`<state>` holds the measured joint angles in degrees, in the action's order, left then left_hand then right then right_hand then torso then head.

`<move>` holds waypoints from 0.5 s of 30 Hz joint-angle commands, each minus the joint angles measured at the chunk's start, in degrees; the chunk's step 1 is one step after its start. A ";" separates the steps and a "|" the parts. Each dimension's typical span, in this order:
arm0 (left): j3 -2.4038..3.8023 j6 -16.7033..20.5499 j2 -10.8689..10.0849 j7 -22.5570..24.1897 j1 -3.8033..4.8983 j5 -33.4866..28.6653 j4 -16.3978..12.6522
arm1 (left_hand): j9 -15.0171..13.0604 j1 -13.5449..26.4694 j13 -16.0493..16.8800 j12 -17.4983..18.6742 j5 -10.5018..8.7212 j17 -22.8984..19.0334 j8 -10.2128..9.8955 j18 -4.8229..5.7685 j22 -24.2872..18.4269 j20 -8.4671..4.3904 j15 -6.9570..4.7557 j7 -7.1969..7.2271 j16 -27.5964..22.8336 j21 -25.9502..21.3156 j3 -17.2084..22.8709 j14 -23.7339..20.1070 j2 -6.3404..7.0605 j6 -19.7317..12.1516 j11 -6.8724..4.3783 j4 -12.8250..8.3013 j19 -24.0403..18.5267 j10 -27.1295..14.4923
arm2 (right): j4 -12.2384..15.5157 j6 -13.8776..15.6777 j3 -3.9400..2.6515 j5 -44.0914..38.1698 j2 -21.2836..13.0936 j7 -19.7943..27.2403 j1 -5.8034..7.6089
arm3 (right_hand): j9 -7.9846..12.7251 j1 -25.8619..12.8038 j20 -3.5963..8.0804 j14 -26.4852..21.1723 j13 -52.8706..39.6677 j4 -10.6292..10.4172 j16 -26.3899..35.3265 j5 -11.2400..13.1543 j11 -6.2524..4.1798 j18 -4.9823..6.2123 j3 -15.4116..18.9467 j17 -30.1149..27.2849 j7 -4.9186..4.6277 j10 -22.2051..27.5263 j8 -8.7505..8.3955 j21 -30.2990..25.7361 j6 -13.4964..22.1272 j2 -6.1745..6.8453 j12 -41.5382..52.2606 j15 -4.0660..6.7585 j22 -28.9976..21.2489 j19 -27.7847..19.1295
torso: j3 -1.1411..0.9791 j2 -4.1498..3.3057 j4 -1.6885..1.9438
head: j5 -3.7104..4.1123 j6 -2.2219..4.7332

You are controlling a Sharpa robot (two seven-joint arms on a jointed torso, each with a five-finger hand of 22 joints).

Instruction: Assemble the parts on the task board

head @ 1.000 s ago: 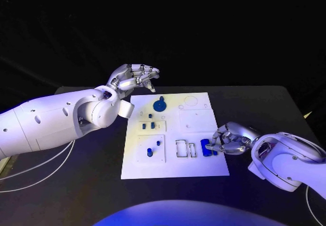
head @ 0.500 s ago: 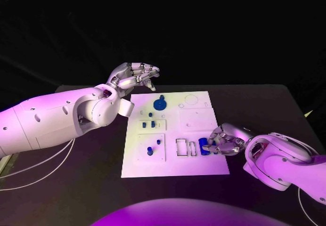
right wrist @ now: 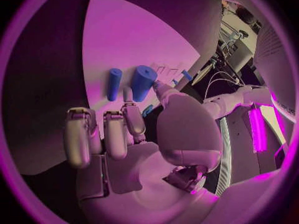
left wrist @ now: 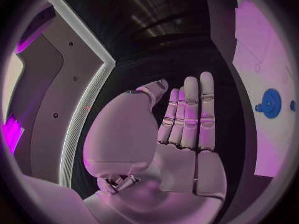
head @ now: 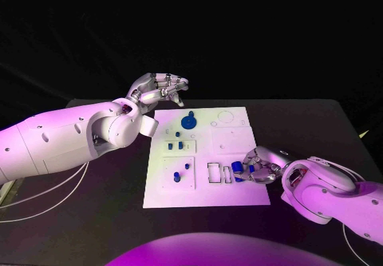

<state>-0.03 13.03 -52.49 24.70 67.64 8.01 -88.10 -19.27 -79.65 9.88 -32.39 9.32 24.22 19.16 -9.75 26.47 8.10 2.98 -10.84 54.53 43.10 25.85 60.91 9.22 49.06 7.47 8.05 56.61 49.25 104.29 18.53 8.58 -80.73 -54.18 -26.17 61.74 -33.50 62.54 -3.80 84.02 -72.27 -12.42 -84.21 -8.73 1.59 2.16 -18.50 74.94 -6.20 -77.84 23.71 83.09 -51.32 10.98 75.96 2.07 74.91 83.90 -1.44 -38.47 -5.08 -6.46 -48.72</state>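
The white task board (head: pixel 203 191) lies in the middle of the black table. My right hand (head: pixel 257 166) hovers over its near right part, where it holds a thick blue cylinder (head: pixel 238 169) (right wrist: pixel 143 81) with a thinner blue peg (right wrist: pixel 114 83) beside it. The thumb (right wrist: pixel 163 90) and a curled finger (right wrist: pixel 129 115) close on either side of the thick cylinder's base. My left hand (head: pixel 160 87) (left wrist: pixel 184 129) hovers above the board's far left corner, fingers stretched out and holding nothing.
A round blue gear (head: pixel 188 122) (left wrist: pixel 270 102) sits at the far end of the board. Two small blue blocks (head: pixel 175 146) and two blue pegs (head: pixel 181 172) stand on its left side. Empty rectangular slots (head: pixel 218 173) lie just left of my right hand.
My right hand has edged a little leftward over the board, moving the held blue cylinder along with it. The left hand has stayed where it was.
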 commanded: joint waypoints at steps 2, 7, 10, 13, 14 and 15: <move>0.02 -1.28 0.03 0.06 0.02 -0.19 -0.06 | -0.07 0.46 -0.08 -0.16 0.12 0.09 0.39 -0.69 0.03 0.32 0.16 0.07 0.21 -0.36 -0.32 -0.29 0.05 -0.30 -0.12 -0.15 0.04 -0.39 | -0.66 -1.08 0.06 -3.90 0.81 -1.96 -0.34 | -0.06 0.27 0.38 3.70 -0.06 -0.10 -0.18 0.23 -0.09 -0.66 0.34 3.15 0.23 -0.04 0.33 -0.33 0.22 0.31 0.01 0.49 12.94 3.91 | -0.02 0.01 -0.03 | -0.04 -0.04; 0.02 -1.35 0.01 0.01 0.02 -0.19 -0.08 | -0.07 0.51 -0.09 -0.16 0.11 0.10 0.40 -0.69 0.02 0.33 0.17 0.06 0.22 -0.38 -0.35 -0.30 0.06 -0.33 -0.12 -0.12 0.03 -0.40 | -1.16 -1.26 0.07 -4.11 1.43 -2.16 -0.51 | -0.20 0.98 0.38 3.69 -0.18 -0.06 -0.20 0.05 -0.13 -0.67 0.31 3.20 0.26 -0.06 0.43 -0.26 0.18 -0.03 0.01 0.51 12.98 3.92 | 0.01 -0.02 0.01 | -0.06 -0.06; 0.02 -1.36 0.00 -0.02 0.02 -0.19 -0.09 | -0.07 0.51 -0.09 -0.16 0.11 0.10 0.40 -0.69 0.02 0.33 0.17 0.06 0.22 -0.38 -0.35 -0.30 0.06 -0.33 -0.12 -0.12 0.03 -0.40 | -1.43 -1.41 0.07 -3.75 1.69 -2.48 -0.56 | -0.41 3.28 0.43 3.62 -0.30 0.73 -0.08 -1.26 -0.21 -0.59 -0.57 2.97 0.31 -0.03 0.57 -0.66 0.13 -0.99 -0.09 0.59 12.90 3.79 | 0.02 0.00 -0.07 | -0.12 -0.10; 0.02 -1.40 0.00 -0.03 0.02 -0.19 -0.13 | -0.07 0.51 -0.09 -0.16 0.11 0.10 0.40 -0.69 0.02 0.33 0.17 0.06 0.22 -0.38 -0.35 -0.30 0.06 -0.33 -0.12 -0.12 0.03 -0.40 | -1.70 -1.62 0.08 -3.24 1.93 -2.78 -0.59 | -0.48 4.64 0.45 3.61 -0.47 1.24 -0.09 -1.56 -0.26 -0.58 -1.74 3.00 0.36 -0.07 0.59 -0.70 0.00 -1.65 -0.14 0.62 12.91 3.78 | 0.08 0.06 -0.09 | -0.14 0.00; 0.02 -1.42 0.01 -0.03 0.02 -0.19 -0.14 | -0.07 0.51 -0.09 -0.16 0.11 0.10 0.40 -0.69 0.02 0.33 0.17 0.06 0.22 -0.38 -0.35 -0.30 0.06 -0.33 -0.12 -0.12 0.03 -0.40 | -1.78 -1.72 0.08 -3.12 1.98 -2.88 -0.60 | -0.50 4.96 0.46 3.61 -0.48 1.40 -0.09 -1.68 -0.29 -0.60 -2.06 3.00 0.38 -0.06 0.60 -0.64 -0.04 -1.76 -0.17 0.63 12.93 3.80 | 0.09 0.07 -0.09 | -0.13 0.02; 0.02 -1.43 0.01 -0.04 0.02 -0.19 -0.15 | -0.07 0.51 -0.09 -0.16 0.11 0.10 0.40 -0.69 0.02 0.33 0.17 0.06 0.22 -0.38 -0.35 -0.30 0.06 -0.33 -0.12 -0.12 0.03 -0.40 | -1.89 -1.88 0.09 -2.95 2.06 -2.98 -0.60 | -0.50 5.09 0.47 3.61 -0.48 1.47 -0.09 -1.72 -0.30 -0.59 -2.21 3.00 0.39 -0.06 0.61 -0.66 -0.07 -1.79 -0.20 0.64 12.93 3.79 | 0.09 0.06 -0.05 | -0.09 0.06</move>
<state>-0.03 12.78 -52.52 24.42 67.64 8.01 -88.13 -19.26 -79.65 9.89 -32.39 9.32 24.27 19.41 -9.74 26.47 8.10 2.98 -10.84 54.53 43.10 25.85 60.91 9.22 49.06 7.47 8.05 56.61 49.26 102.92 18.39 8.35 -83.40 -52.18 -27.21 61.48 -33.84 66.55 -3.80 84.03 -72.70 -11.06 -84.21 -10.10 1.59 2.16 -20.36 74.93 -6.24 -77.84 23.91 82.60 -51.27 9.79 75.96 2.49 74.95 83.90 -1.39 -38.46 -5.14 -6.59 -48.76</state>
